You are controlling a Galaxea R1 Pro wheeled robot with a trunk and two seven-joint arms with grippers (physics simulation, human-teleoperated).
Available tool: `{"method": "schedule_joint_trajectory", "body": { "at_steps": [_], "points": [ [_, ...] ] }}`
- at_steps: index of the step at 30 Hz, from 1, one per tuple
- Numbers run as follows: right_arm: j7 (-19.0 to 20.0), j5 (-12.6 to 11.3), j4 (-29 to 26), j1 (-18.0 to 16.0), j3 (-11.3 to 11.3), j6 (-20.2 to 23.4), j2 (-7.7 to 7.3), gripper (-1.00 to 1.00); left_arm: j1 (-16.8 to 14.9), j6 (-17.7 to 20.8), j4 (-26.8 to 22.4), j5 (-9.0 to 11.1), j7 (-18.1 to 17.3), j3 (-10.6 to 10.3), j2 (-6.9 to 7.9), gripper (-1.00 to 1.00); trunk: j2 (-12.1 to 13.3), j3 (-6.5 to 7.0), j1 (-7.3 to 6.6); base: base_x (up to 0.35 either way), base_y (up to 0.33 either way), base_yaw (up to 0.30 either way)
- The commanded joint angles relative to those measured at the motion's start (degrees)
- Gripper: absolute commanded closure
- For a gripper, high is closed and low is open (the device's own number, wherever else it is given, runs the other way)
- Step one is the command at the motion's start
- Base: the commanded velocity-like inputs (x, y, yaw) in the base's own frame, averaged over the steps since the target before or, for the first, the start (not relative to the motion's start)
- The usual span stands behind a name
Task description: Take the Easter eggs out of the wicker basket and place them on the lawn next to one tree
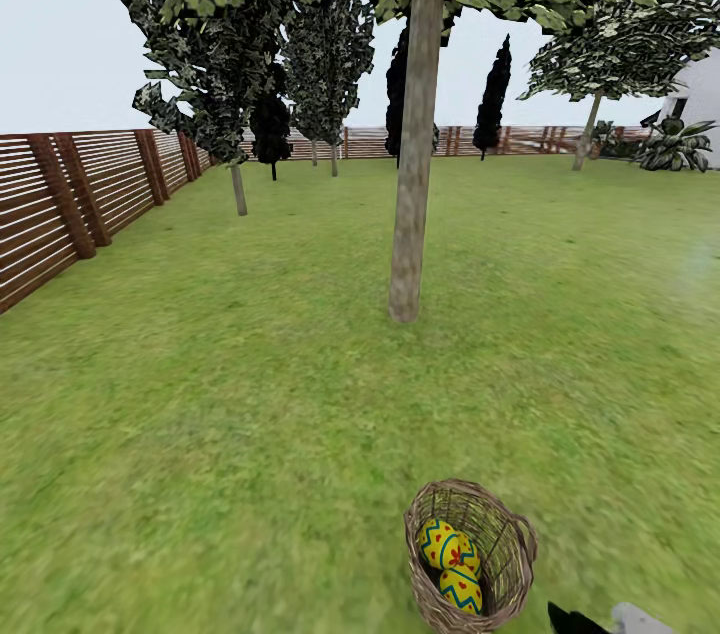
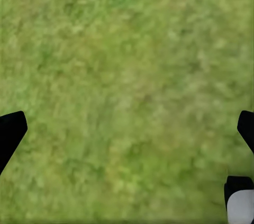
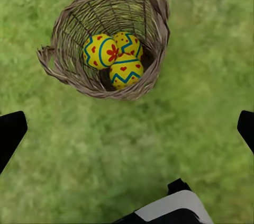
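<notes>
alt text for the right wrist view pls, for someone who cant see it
A wicker basket sits on the lawn, holding three yellow Easter eggs with blue zigzags and red marks. The right hand's two dark fingertips are spread wide, short of the basket.

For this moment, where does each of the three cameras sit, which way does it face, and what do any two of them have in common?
Head view: on the robot's head, facing forward and down across the lawn to the tree and fence; a bit of the right arm shows at the lower edge.
Left wrist view: near the left gripper, facing bare grass between its wide-apart fingers.
Right wrist view: near the right gripper, facing the wicker basket with three Easter eggs.
Shared: head and right wrist views both show the basket and eggs.
</notes>
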Motion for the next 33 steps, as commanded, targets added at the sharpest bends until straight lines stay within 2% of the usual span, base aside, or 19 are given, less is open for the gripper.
{"method": "schedule_joint_trajectory", "body": {
  "at_steps": [1, 6, 9, 15, 18, 26, 29, 33],
  "points": [
    [0.1, 0.0, -0.1, -1.0, -0.2, 1.1, -0.29, -1.00, 0.0, -0.1, -0.1, -0.1, -0.3, 0.2, -0.03, -1.00, -0.1, -0.10, 0.03, 0.000, 0.000, 0.000],
    [-0.7, 0.4, -0.1, -6.8, -0.2, 7.9, -3.24, -1.00, 0.0, -0.1, -0.1, 0.0, -0.4, 0.1, -0.12, -1.00, -0.1, -0.10, 0.03, 0.000, 0.000, 0.000],
    [-0.9, 0.6, -0.1, -9.2, -0.2, 10.4, -4.74, -1.00, 0.0, 0.0, -0.1, -0.1, -0.5, 0.1, -0.31, -1.00, -0.1, -0.10, 0.03, 0.000, 0.000, 0.000],
    [-1.0, 3.2, 0.0, -13.0, -0.2, 12.1, -7.79, -1.00, -0.1, -0.1, -0.1, -0.1, -0.3, 0.1, -0.53, -1.00, -0.1, -0.10, 0.03, 0.000, 0.000, 0.000],
    [-1.0, 4.2, 0.0, -14.1, -0.2, 12.4, -8.66, -1.00, -0.1, -0.1, 0.0, -0.1, -0.2, 0.1, -0.56, -1.00, -0.1, -0.10, 0.03, 0.000, 0.000, 0.000],
    [-1.0, 4.7, 2.0, -17.7, 0.6, 13.5, -9.14, -1.00, -0.1, -0.3, 2.1, 0.0, -0.1, 0.1, -0.61, -1.00, -0.1, -0.10, 0.03, 0.000, 0.000, 0.000],
    [-1.0, 5.4, 2.6, -18.5, 2.5, 14.9, -8.96, -1.00, -0.1, -0.5, 2.3, 0.1, -0.1, 0.1, -0.64, -1.00, -0.1, -0.10, 0.03, 0.000, 0.000, 0.000],
    [-1.0, 5.8, 2.8, -18.7, 3.9, 15.4, -8.77, -1.00, -0.1, -0.5, 2.0, 0.2, -0.1, 0.2, -0.66, -1.00, -0.1, -0.10, 0.03, 0.031, 0.000, 0.000]
  ]
}}
